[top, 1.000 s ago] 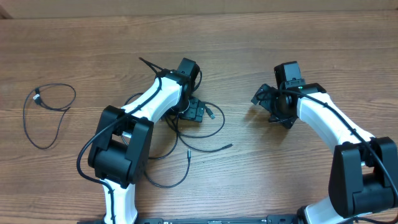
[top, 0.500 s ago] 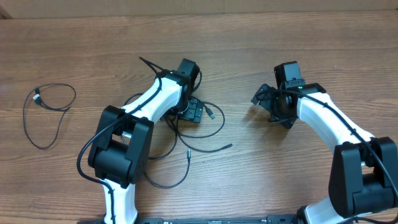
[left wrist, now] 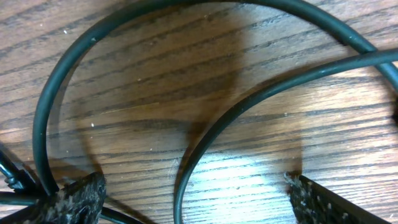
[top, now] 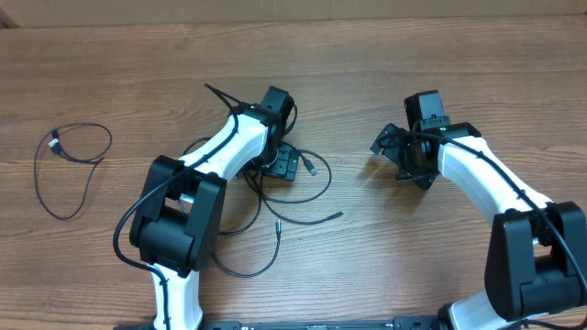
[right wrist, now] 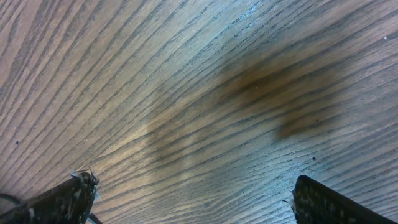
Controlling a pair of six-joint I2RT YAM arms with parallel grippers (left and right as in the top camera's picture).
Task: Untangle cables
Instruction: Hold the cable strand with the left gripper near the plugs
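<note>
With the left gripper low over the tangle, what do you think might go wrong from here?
1. The left gripper is open with at least two strands of the cables between its fingers. Closing may pinch both and drag the whole tangle.
2. The right gripper is open over bare table, holding nothing. A pull by the left would likely shift the bundle rather than loosen it.

Left pincer (top: 287, 167) down on tangled cables (top: 307, 219); right pincer (top: 401, 156) well apart; single cable (top: 55, 143) looped far left.
</note>
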